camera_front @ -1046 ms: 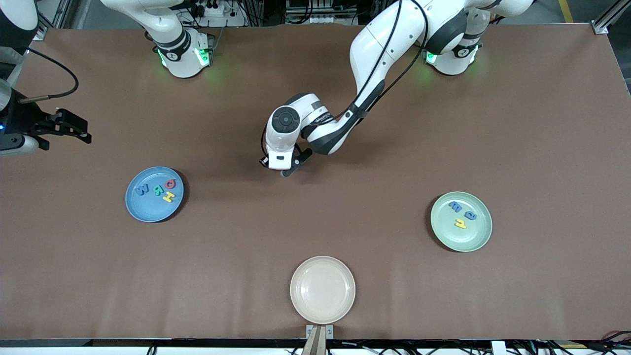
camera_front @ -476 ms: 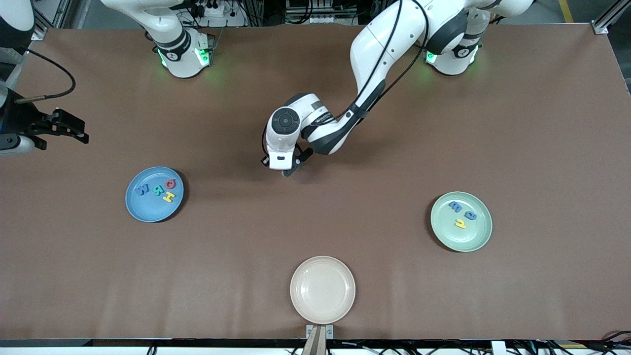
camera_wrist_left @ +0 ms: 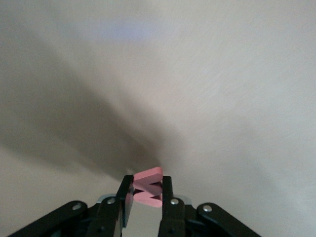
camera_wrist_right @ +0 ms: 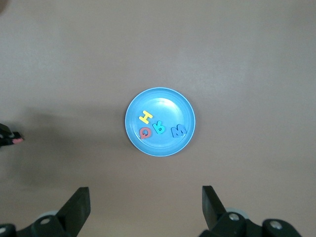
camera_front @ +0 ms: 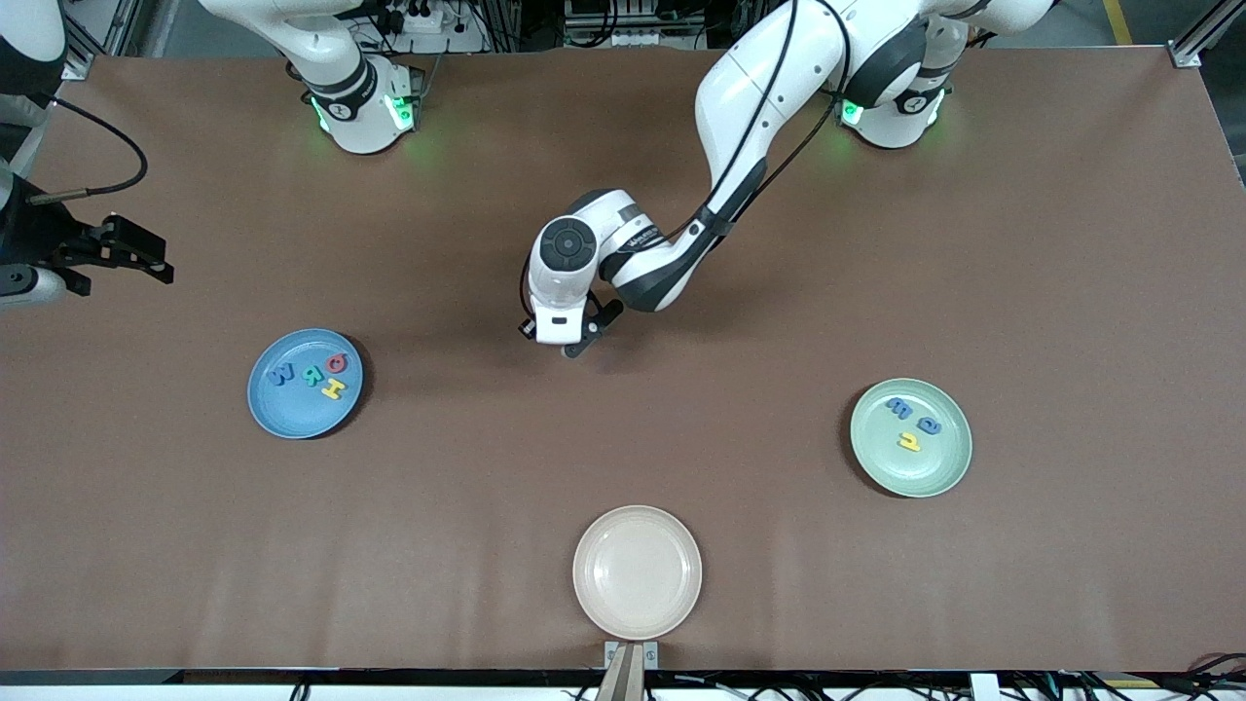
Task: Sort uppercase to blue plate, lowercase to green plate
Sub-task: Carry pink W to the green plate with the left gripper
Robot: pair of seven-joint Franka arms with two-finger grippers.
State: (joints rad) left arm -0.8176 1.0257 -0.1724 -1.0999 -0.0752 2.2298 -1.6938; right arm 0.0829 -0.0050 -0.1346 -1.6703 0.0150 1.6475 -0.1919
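Note:
My left gripper (camera_wrist_left: 146, 190) is shut on a pink lowercase w (camera_wrist_left: 148, 175) that stands on edge between its fingers. It hangs low over the middle of the table (camera_front: 569, 346), where its hand hides the letter from the front camera. The blue plate (camera_front: 292, 414) toward the right arm's end holds the uppercase letters: blue W (camera_front: 283, 374), teal R (camera_front: 311, 375), red Q (camera_front: 337, 364) and yellow H (camera_front: 334, 388). The green plate (camera_front: 925, 475) toward the left arm's end holds lowercase blue m (camera_front: 899, 407), blue a (camera_front: 930, 425) and a yellow letter (camera_front: 909, 442). My right gripper (camera_wrist_right: 145, 197) waits open, high above the blue plate (camera_wrist_right: 163, 146).
A cream plate (camera_front: 637, 571) with nothing in it sits at the table edge nearest the front camera, midway between the two coloured plates. The brown table (camera_front: 623, 458) is bare between the plates.
The left gripper's fingers have closed on the pink w and its hand has shifted slightly. The right gripper has barely drifted.

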